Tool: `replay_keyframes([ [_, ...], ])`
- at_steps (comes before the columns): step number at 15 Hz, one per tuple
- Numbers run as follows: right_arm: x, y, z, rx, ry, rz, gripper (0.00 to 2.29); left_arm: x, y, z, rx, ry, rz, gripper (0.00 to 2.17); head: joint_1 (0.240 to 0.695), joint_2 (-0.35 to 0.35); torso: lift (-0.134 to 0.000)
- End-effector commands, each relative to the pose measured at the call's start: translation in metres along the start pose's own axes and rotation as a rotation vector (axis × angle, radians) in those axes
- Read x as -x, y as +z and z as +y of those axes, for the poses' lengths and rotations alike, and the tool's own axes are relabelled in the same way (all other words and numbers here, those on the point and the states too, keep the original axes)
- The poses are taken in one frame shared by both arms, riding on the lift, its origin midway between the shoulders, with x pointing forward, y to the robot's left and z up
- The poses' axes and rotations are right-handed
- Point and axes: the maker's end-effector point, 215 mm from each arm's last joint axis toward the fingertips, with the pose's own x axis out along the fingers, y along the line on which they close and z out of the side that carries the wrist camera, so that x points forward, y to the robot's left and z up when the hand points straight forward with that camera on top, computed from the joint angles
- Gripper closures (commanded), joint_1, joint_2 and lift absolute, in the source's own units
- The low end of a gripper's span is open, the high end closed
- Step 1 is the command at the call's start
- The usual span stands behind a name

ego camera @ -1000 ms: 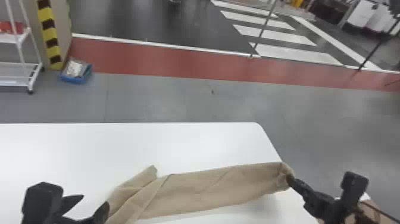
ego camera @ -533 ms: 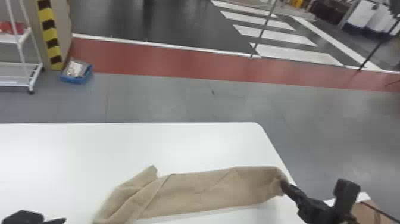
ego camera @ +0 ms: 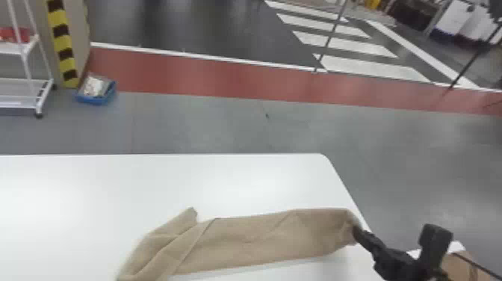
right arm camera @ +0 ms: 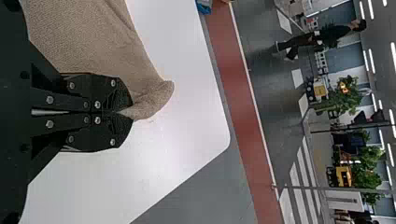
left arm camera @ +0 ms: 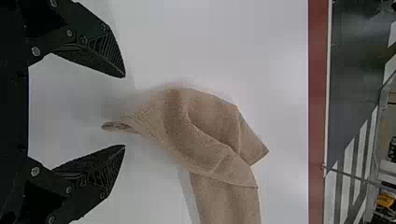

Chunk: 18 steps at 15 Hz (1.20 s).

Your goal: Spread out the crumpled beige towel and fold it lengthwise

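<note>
A beige towel [ego camera: 254, 241] lies on a white counter [ego camera: 149, 187] as a long, uneven band, its right end near the counter's right edge, its left part creased and overlapping itself. The right hand [ego camera: 357, 231], near that edge, is clamped on the towel's right end. Over the counter, the left hand [left arm camera: 124, 111] has its fingers apart, seemingly close to the towel's loose left end.
</note>
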Motion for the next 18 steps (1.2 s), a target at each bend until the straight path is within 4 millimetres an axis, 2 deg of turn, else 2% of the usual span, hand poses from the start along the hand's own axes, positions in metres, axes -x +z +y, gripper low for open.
replay_keyframes([
  [1,0.002,-0.003,-0.001,0.002,-0.001,0.004,1.48,0.002,-0.003,0.002,-0.008,0.008,0.009,0.43,0.695,-0.35,0.0],
  [5,0.002,0.002,0.004,0.009,0.004,0.003,1.48,-0.003,-0.002,-0.004,0.005,-0.005,-0.002,0.43,0.695,-0.35,0.0],
  [7,0.004,0.003,0.003,0.009,0.002,0.003,1.48,-0.009,-0.007,-0.014,0.037,-0.039,0.006,0.52,0.695,-0.35,0.0],
  [9,0.004,0.004,0.002,0.009,0.001,0.002,1.48,-0.012,-0.003,-0.022,0.036,-0.05,-0.012,0.52,0.695,-0.35,0.0],
  [11,0.004,0.006,0.004,0.011,0.002,0.001,1.48,-0.014,0.003,-0.023,0.033,-0.051,-0.031,0.52,0.695,-0.35,0.0],
  [12,0.005,0.007,0.005,0.012,0.005,0.002,1.48,-0.015,0.002,-0.021,0.033,-0.045,-0.029,0.6,0.695,-0.35,0.0],
  [14,0.005,0.007,0.004,0.013,0.003,0.002,1.48,-0.017,0.002,-0.019,0.029,-0.034,-0.031,0.79,0.695,-0.35,0.0],
  [15,0.006,0.008,0.003,0.015,0.002,-0.001,1.48,-0.017,0.001,-0.017,0.026,-0.026,-0.03,1.41,0.695,-0.35,0.0],
  [16,0.007,0.011,0.004,0.018,0.002,-0.004,1.48,-0.016,0.003,-0.016,0.023,-0.023,-0.033,1.93,0.695,-0.35,0.0],
  [17,0.008,0.012,0.003,0.018,0.002,-0.005,1.48,-0.014,0.003,-0.016,0.021,-0.023,-0.031,1.96,0.695,-0.35,0.0],
  [18,0.009,0.015,0.002,0.021,-0.001,-0.011,1.48,-0.011,0.005,-0.015,0.018,-0.02,-0.032,2.07,0.695,-0.35,0.0],
])
